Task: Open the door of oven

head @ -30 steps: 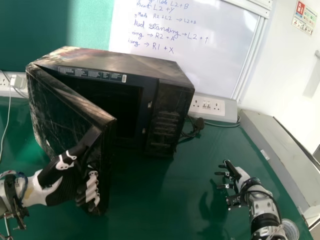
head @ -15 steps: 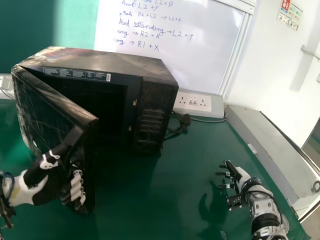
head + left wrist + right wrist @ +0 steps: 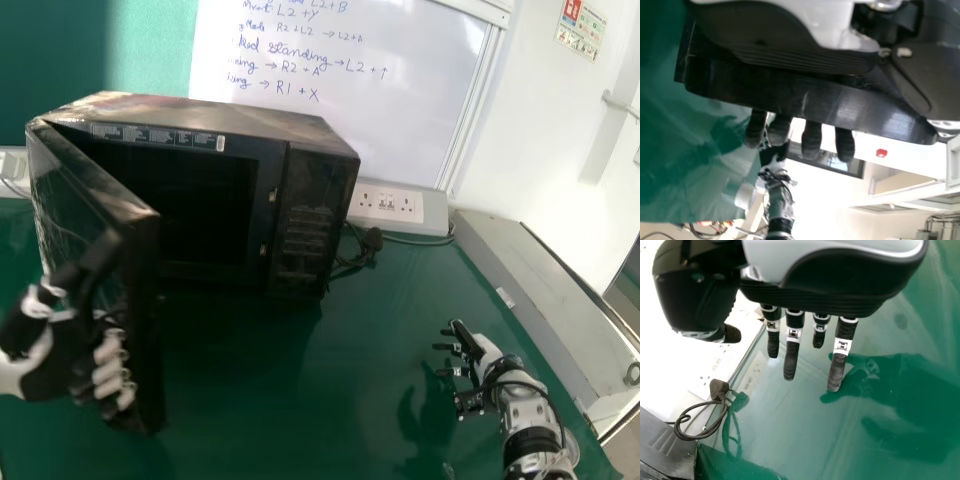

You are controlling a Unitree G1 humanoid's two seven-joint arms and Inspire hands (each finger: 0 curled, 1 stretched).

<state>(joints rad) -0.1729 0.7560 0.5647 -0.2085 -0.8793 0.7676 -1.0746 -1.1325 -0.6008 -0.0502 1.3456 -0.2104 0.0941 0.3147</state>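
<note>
Nearest, we are keeping our left hand [image 3: 55, 355] closed on the door [image 3: 85, 195], the fingers hooking at its free edge. The door is standing well ajar, right at that hand, and slanting away to its hinge side. We are judging this to be the opening swing, mostly achieved. To widen it well, we are wanting an arc about the hinge, outward and to the left, with the wrist turning alongside so that the fingers aren't slipping off. A straight tug would be risking dragging the whole oven [image 3: 225, 118], which is sitting just beyond the left hand.

Across the green table [image 3: 380, 420], well to the right of that grip, our right hand [image 3: 480, 350] is resting open, fingers extended. Farther on, beyond both hands, a black plug [image 3: 372, 238] is lying beside the oven, near the socket strip [image 3: 435, 215].
</note>
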